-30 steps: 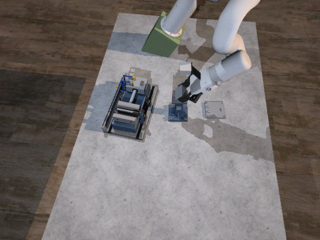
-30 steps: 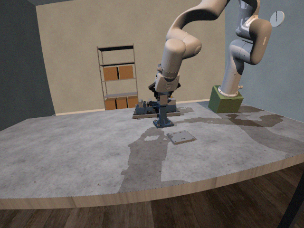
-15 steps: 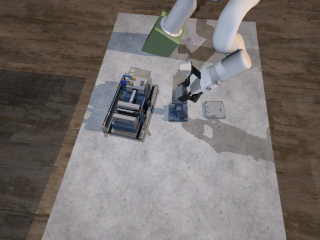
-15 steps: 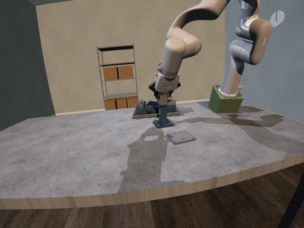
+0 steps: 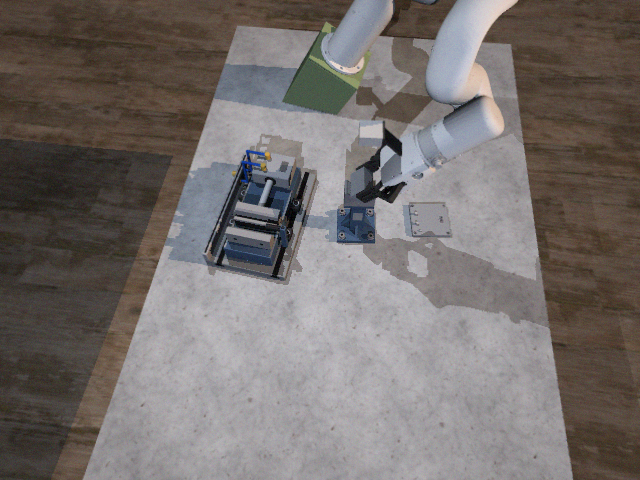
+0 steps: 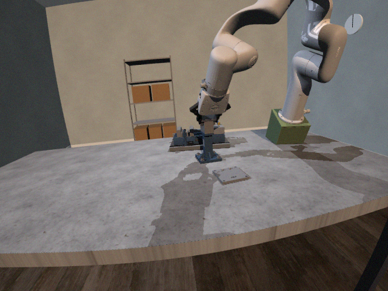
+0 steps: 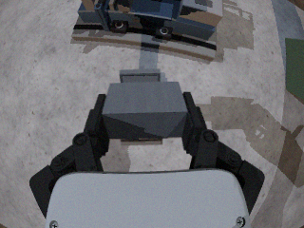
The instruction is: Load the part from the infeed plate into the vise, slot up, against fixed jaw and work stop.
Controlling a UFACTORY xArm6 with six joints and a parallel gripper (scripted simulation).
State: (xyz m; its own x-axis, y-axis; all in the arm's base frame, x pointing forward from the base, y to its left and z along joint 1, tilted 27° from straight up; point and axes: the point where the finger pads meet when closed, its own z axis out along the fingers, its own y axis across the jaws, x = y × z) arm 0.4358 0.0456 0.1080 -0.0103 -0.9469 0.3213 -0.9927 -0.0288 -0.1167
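Observation:
The grey block part (image 5: pixel 360 183) is between my gripper's black fingers (image 5: pixel 373 181), just above the blue V-block (image 5: pixel 356 223); I cannot tell whether it touches the V-block. In the wrist view the part (image 7: pixel 144 109) fills the gap between the fingers, with a plain grey face toward the camera and no slot visible. It also shows in the exterior view (image 6: pixel 207 127) over the V-block (image 6: pixel 208 148). The infeed plate (image 5: pixel 429 219) lies bare to the right. The vise (image 5: pixel 261 217) stands to the left with its jaws apart.
The green robot base block (image 5: pixel 323 77) stands at the back of the table. The air cylinder with blue and yellow fittings (image 5: pixel 255 163) is at the vise's far end. A shelf with boxes (image 6: pixel 151 98) stands against the wall, off the table.

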